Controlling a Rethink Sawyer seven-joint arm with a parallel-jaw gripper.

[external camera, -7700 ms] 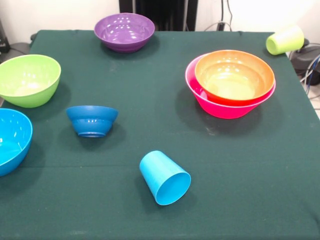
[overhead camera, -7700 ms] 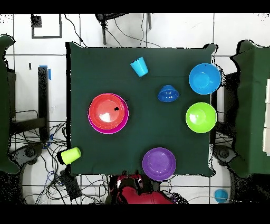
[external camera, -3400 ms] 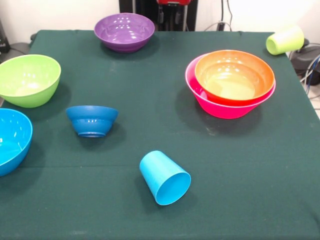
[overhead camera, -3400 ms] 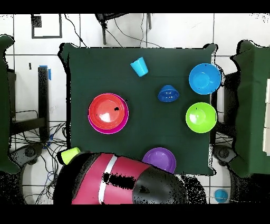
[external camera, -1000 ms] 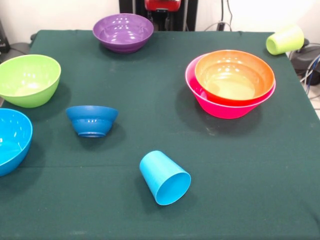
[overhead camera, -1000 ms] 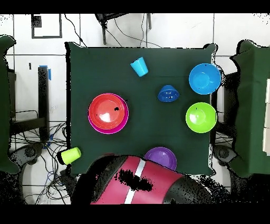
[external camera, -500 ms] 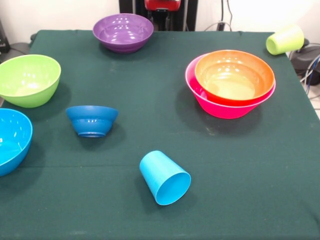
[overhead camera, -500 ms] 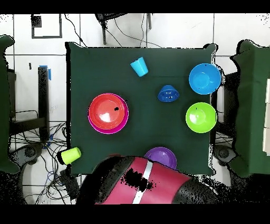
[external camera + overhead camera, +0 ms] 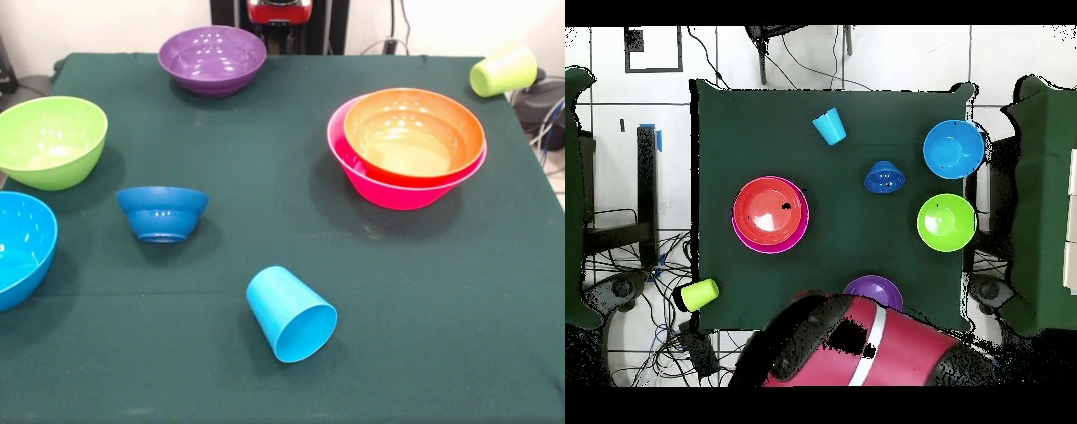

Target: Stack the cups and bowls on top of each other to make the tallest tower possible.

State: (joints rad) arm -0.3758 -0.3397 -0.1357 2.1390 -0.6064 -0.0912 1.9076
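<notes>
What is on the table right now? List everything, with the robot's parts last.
Pink bowl: 1, pink, right of centre in the front view, holding the orange bowl.
Orange bowl: 1, orange, nested in the pink bowl.
Purple bowl: 1, purple, far edge.
Lime green bowl: 1, left side.
Sky blue bowl: 1, left edge, partly cut off.
Small dark blue bowl: 1, left of centre.
Sky blue cup: 1, on its side, near centre.
Yellow-green cup: 1, on its side, far right corner.
Table: 1, dark green cloth.
Robot arm: 1, red and black, above the purple bowl's side; its gripper is not visible.

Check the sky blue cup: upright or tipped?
Tipped: the sky blue cup lies on its side, open mouth facing the front camera.
</notes>
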